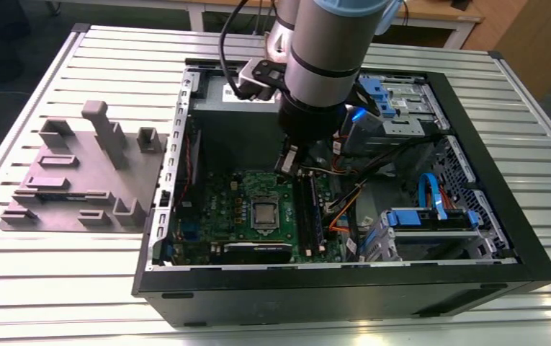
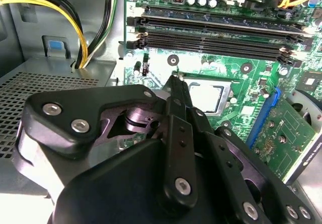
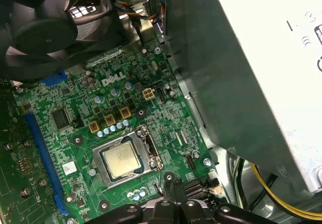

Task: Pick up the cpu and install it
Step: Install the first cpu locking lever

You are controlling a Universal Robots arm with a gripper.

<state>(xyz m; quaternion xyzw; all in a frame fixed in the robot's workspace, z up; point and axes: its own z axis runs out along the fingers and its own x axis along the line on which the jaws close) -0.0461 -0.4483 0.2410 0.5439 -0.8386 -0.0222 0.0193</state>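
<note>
One cpu [image 3: 122,160] sat flat in the socket frame [image 3: 103,176] of the green motherboard [image 3: 75,148], inside the open computer case [image 1: 505,216] on the slatted table [image 1: 54,259]. Gripper [image 2: 175,80] hung just above the board beside the socket, jaws pressed together to a narrow point, holding nothing. Grey block [image 1: 73,180] lay near the table's edge, outside the case.
</note>
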